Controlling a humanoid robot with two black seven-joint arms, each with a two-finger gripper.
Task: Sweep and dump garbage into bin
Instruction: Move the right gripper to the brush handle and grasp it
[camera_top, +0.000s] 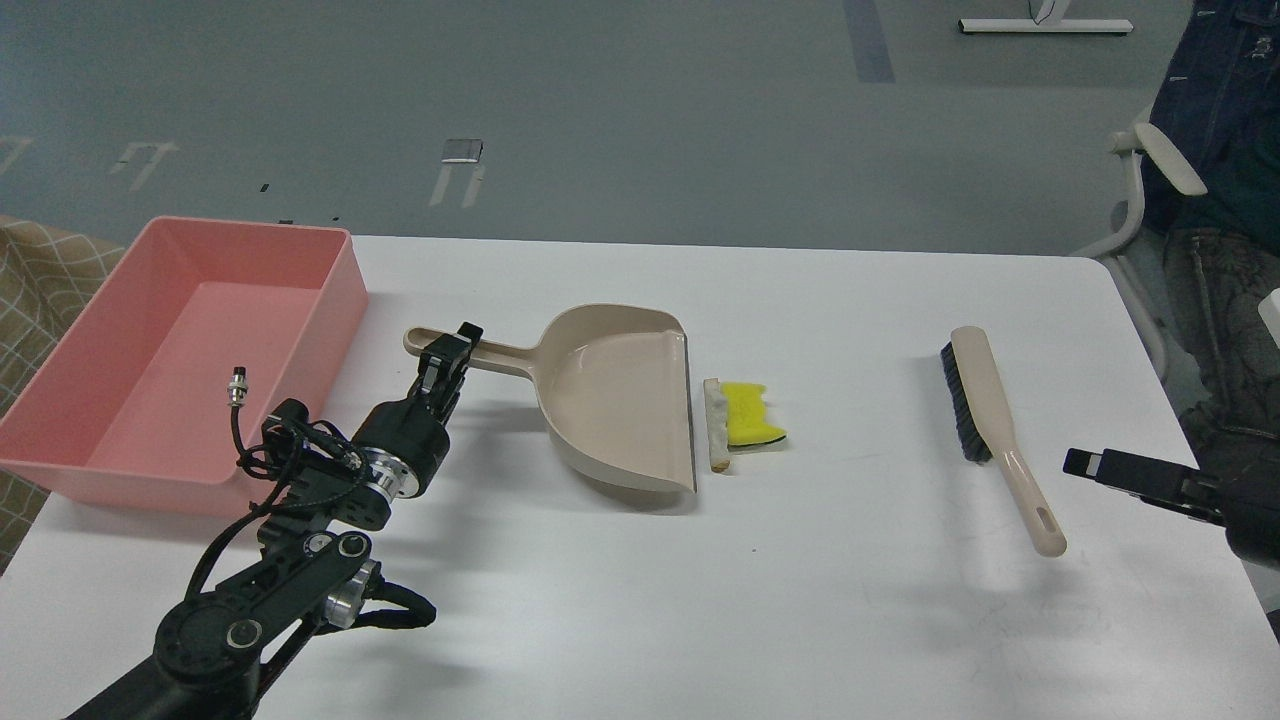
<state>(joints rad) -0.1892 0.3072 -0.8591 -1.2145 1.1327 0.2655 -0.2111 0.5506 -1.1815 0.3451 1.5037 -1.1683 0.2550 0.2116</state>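
Observation:
The garbage lies mid-table: a yellow sponge (750, 412) against a thin whitish bread-like slice (715, 425), just right of the beige dustpan's (620, 400) open lip. My left gripper (452, 352) is shut on the dustpan's handle, with the pan resting on the table. The pink bin (345, 300) stands at the far left and holds nothing I can see. The beige brush (985, 400) with black bristles lies to the right. My right gripper (1090, 465) comes in low from the right edge, just right of the brush handle; its fingers cannot be told apart.
The white table (800, 600) has its right edge close to the brush. A chair and a seated person's legs (1220, 260) are beyond the right edge. A tan checked cloth (40, 280) lies behind the bin.

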